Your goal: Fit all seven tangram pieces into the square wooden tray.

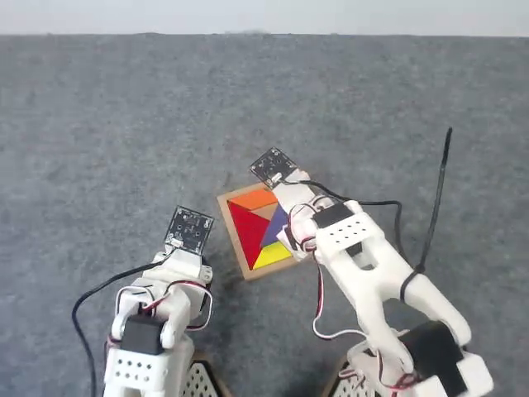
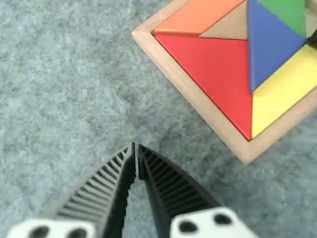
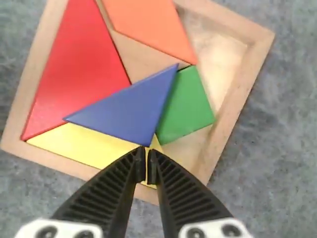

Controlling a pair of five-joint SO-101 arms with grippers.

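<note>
The square wooden tray [image 1: 234,248] lies mid-table. In it are a large red triangle [image 3: 74,74], an orange parallelogram [image 3: 148,22], a yellow triangle [image 3: 84,146] and a green square [image 3: 185,106]. A blue triangle [image 3: 129,109] lies askew, overlapping the yellow piece and bare wood. My right gripper [image 3: 147,151] is shut just above the yellow piece, its tips at the blue triangle's near corner, with nothing seen between the fingers. My left gripper [image 2: 136,146] is shut over the carpet, a short way from the tray's corner [image 2: 143,34].
Grey carpet [image 1: 124,124] covers the whole table, with open room on every side of the tray. A black cable [image 1: 438,190] rises at the right, beside the right arm. Part of the tray floor [image 3: 218,49] shows bare by the green square.
</note>
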